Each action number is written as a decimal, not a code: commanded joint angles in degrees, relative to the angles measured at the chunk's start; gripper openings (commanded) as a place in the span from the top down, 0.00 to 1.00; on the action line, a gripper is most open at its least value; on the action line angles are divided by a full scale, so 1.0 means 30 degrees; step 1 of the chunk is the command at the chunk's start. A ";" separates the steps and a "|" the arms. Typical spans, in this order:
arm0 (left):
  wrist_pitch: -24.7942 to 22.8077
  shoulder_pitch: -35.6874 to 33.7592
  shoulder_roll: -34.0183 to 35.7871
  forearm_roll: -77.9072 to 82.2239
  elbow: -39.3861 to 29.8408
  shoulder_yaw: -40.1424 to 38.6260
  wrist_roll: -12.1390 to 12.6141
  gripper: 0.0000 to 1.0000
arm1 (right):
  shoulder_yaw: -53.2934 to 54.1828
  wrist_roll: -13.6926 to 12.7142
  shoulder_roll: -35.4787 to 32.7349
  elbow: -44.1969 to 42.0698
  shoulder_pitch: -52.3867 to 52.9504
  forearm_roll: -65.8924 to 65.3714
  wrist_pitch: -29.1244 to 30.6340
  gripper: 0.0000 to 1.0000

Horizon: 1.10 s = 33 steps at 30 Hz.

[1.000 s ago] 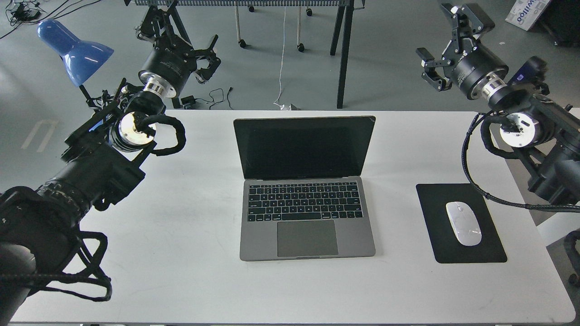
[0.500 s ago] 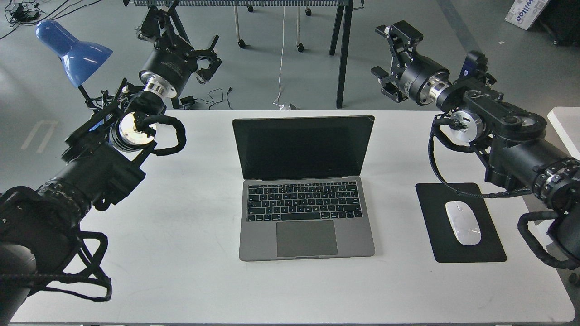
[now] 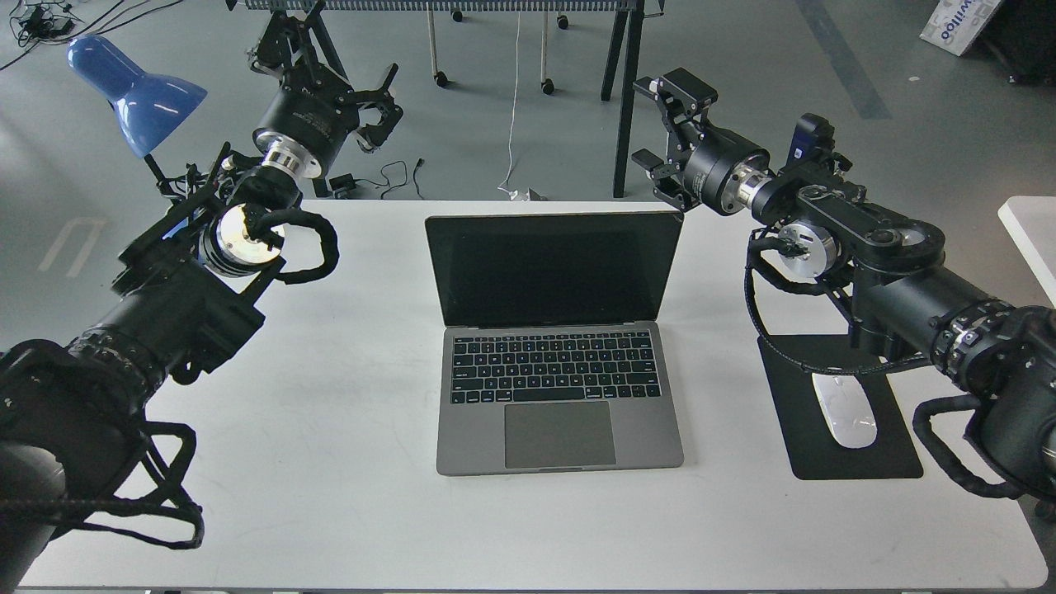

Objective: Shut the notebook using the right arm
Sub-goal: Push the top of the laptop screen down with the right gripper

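The notebook [image 3: 554, 346] lies open in the middle of the white table [image 3: 346, 462], black screen upright and facing me, keyboard and trackpad towards me. My right arm [image 3: 858, 247] reaches in from the right, with a small blue-black box near its wrist. Its gripper [image 3: 660, 132] is open, fingers spread apart, just behind and above the screen's top right corner and not touching it. My left gripper [image 3: 338, 70] is open and empty, held beyond the table's back left edge, far from the notebook.
A black mouse pad [image 3: 850, 445] with a white mouse [image 3: 843, 408] lies right of the notebook, partly under my right arm. A blue desk lamp [image 3: 132, 87] stands at the back left. Frame legs [image 3: 623, 91] and cables stand on the floor behind the table.
My right arm has swung left from the far right, bringing its open gripper to the screen's top right corner. The notebook and left arm have not moved.
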 commanded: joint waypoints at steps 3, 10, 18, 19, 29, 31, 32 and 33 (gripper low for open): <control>0.0000 0.0001 0.0002 -0.0001 0.0000 -0.0001 -0.0001 0.00 | -0.0272 -0.0024 0.0023 0.0854 -0.0334 -0.0004 0.0002 0.00; 0.0000 0.0001 0.0002 -0.0001 0.0000 -0.0001 -0.0001 0.00 | -0.1387 -0.0024 -0.0153 0.2701 -0.0480 -0.0003 0.0002 0.00; 0.0000 0.0001 0.0002 -0.0001 0.0000 -0.0001 -0.0001 0.00 | -0.2353 -0.0024 -0.0913 0.5013 -0.1154 -0.0033 -0.0144 0.00; 0.0000 0.0001 0.0002 -0.0001 0.0000 -0.0001 -0.0001 0.00 | -0.2470 0.0005 -0.1089 0.5452 -0.1271 -0.0033 -0.0173 0.00; 0.0000 0.0001 0.0002 -0.0001 0.0000 -0.0001 -0.0001 0.00 | -0.2647 0.0005 -0.2642 0.7650 -0.2091 -0.0033 -0.0261 0.00; 0.0000 0.0001 0.0002 -0.0001 0.0000 -0.0001 -0.0001 0.00 | -0.2647 0.0005 -0.2993 0.8266 -0.2413 -0.0062 -0.0291 0.00; 0.0000 0.0001 0.0002 -0.0001 0.0000 -0.0001 -0.0001 0.00 | -0.2647 0.0005 -0.3198 0.8530 -0.2530 -0.0149 -0.0291 0.00; 0.0000 0.0001 0.0002 -0.0001 0.0000 -0.0001 -0.0001 0.00 | -0.2647 0.0005 -0.3374 0.8794 -0.2648 -0.0295 -0.0378 0.00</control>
